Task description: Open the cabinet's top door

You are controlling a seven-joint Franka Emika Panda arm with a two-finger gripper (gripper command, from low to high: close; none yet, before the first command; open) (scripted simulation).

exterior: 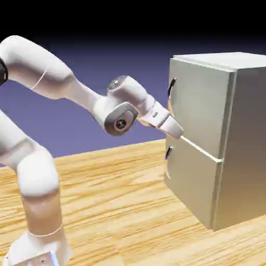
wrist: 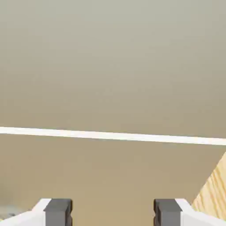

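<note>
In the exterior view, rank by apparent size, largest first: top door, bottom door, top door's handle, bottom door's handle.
1. Top door
2. Bottom door
3. Unsure: the top door's handle and bottom door's handle look too alike to rank.

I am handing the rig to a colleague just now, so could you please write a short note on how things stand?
Claw: open, nothing between its fingertips; it is near the seam between the two doors, contact cannot be told.
Cabinet: on the table, at the exterior view's right.
Top door: closed; its dark curved handle is above the claw, not gripped.
Lower door: also closed.
Done: no opening visible.
Left: reach the upper handle, take hold or hook it, pull the top door open.
</note>
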